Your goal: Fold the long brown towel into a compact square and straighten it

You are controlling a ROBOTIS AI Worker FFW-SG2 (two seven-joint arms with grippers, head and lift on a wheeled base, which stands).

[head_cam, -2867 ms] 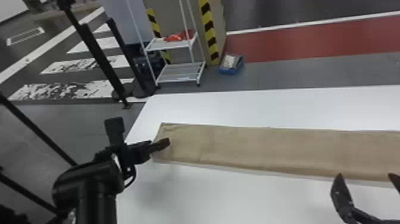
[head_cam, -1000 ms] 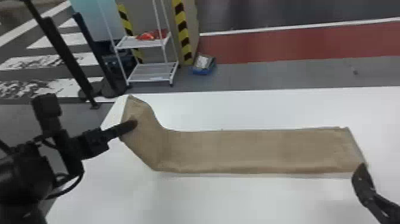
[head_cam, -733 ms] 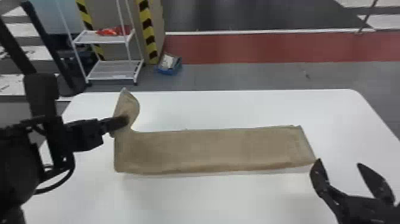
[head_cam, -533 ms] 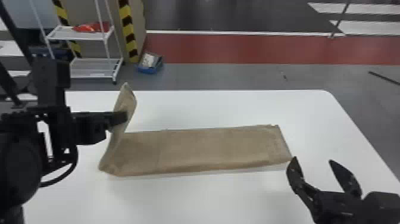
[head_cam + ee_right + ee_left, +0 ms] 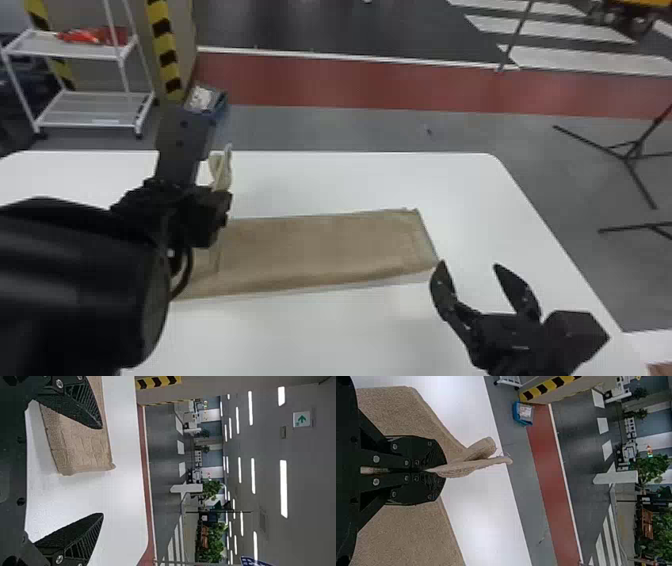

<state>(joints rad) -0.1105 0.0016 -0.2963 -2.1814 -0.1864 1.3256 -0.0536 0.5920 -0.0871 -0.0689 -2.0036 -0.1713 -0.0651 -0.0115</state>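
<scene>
One towel (image 5: 320, 252): its end is pinched by closed left gripper (image 5: 216, 204).
Right gripper (image 5: 468, 264): opened wide, empty, near towel's other end.

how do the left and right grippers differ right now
The left gripper is shut on the brown towel; the right gripper is open and holds nothing. In the head view, the left gripper is at the towel's raised left part, while the right gripper is near its flat right end. Both are black, with two fingers.
</scene>
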